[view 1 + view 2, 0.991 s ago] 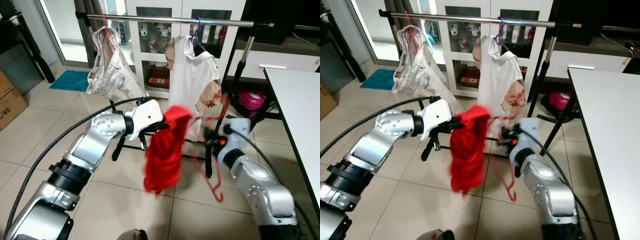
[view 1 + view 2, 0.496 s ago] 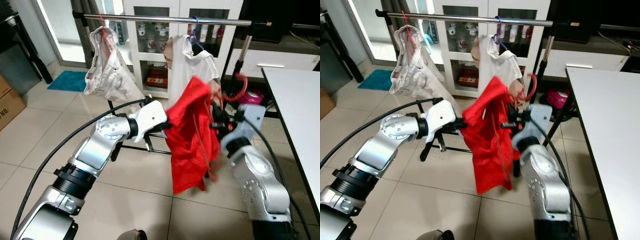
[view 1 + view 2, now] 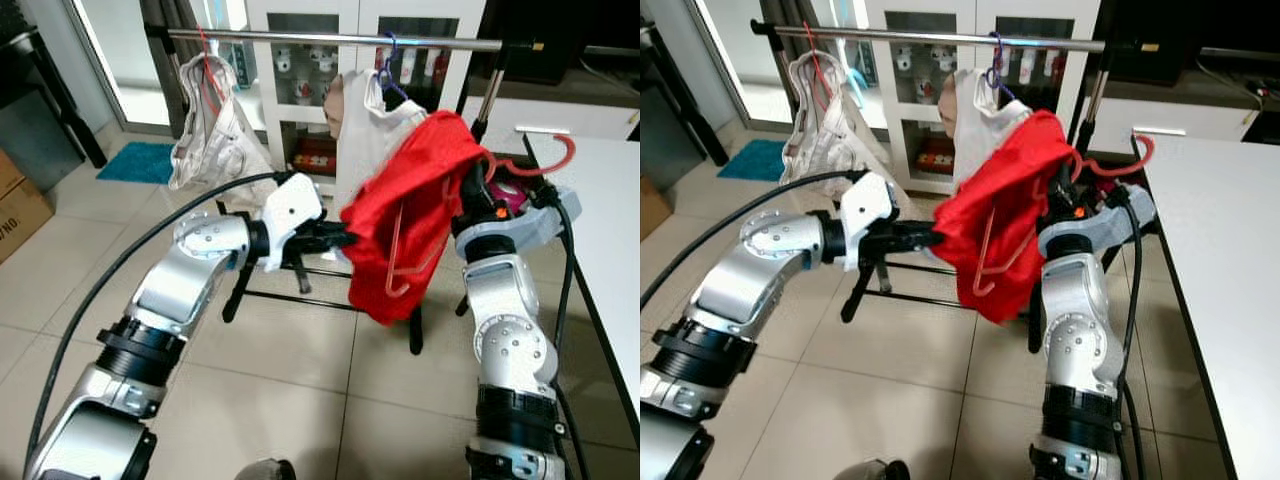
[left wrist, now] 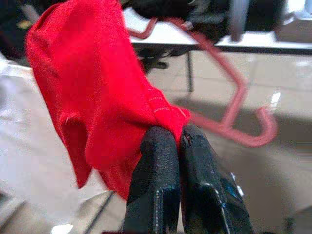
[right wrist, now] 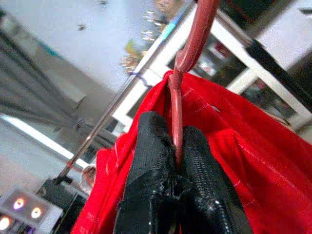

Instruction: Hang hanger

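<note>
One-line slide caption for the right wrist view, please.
Right gripper shut on the neck of the red hanger, red garment draped below, clothes rail beyond.

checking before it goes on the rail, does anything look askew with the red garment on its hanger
Yes. The red garment sits bunched and lopsided on the red hanger, whose hook points sideways. The left gripper pinches its edge.

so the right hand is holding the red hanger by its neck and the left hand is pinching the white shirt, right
Not quite. The right hand does hold the red hanger by its neck, but the left hand is pinching the red garment, not the white shirt. The left wrist view shows its fingers shut on red cloth; the white shirt hangs on the rail behind.
</note>
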Controlling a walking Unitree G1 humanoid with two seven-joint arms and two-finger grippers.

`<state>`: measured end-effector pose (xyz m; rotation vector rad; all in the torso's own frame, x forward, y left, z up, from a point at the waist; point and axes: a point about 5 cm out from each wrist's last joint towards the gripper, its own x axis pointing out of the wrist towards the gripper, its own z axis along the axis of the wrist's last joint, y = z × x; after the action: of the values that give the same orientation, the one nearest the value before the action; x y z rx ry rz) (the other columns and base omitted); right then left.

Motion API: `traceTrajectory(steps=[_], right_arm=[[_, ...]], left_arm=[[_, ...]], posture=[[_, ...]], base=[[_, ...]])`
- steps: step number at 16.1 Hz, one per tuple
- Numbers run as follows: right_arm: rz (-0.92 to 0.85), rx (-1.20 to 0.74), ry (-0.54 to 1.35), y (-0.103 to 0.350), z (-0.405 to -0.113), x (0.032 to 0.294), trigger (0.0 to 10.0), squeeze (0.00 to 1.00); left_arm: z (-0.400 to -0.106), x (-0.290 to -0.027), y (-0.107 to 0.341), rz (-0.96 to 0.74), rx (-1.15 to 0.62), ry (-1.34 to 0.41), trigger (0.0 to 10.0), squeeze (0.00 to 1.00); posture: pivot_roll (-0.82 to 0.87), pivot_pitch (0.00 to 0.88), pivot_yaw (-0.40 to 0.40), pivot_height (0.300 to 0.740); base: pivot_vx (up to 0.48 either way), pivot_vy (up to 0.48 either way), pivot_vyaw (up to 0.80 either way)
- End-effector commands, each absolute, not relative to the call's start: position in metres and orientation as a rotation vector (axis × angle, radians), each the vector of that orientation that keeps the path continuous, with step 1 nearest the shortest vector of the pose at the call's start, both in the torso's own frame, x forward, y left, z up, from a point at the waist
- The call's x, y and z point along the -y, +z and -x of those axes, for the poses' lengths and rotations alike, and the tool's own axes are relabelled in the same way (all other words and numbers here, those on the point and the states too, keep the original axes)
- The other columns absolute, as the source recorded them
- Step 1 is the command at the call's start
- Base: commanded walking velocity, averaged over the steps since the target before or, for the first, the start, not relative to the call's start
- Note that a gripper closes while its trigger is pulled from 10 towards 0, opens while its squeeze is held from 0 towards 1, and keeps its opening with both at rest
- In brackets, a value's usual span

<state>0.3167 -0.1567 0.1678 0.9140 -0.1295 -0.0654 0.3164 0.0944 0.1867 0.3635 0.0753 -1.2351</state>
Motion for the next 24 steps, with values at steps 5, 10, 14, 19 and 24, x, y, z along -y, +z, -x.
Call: traceTrajectory(steps=[5, 10, 14, 19, 24], right_arm=[[-1.103, 0.203, -0.198, 0.182, -0.333, 0.157, 10.0, 0.00], [-1.010, 0.157, -0.218, 0.179, -0.340, 0.143, 10.0, 0.00], [-0.712, 0.071, -0.088, 0.168, -0.332, 0.132, 10.0, 0.00], [-0.512, -0.080, 0.088, 0.144, -0.313, 0.125, 10.0, 0.00], [-0.355, -0.261, 0.378, 0.127, -0.290, 0.115, 10.0, 0.00]], left_arm=[[-0.298, -0.084, 0.180, -0.240, -0.155, -1.419, 0.0, 0.00], [-0.292, -0.056, 0.193, -0.100, -0.086, -1.476, 0.0, 0.00], [-0.319, -0.082, 0.202, -0.260, -0.066, -1.283, 0.0, 0.00], [-0.347, -0.122, 0.225, -0.311, -0.027, -1.024, 0.0, 0.00], [-0.363, -0.124, 0.248, -0.297, 0.117, -0.873, 0.0, 0.00]], posture=[[-0.13, 0.000, 0.114, 0.740], [-0.14, 0.000, 0.122, 0.740], [-0.13, 0.000, 0.114, 0.740], [-0.13, 0.000, 0.105, 0.740], [-0.14, 0.000, 0.106, 0.740]], base=[[0.000, 0.000, 0.00], [0.000, 0.000, 0.00], [0.000, 0.000, 0.00], [0.000, 0.000, 0.00], [0.000, 0.000, 0.00]])
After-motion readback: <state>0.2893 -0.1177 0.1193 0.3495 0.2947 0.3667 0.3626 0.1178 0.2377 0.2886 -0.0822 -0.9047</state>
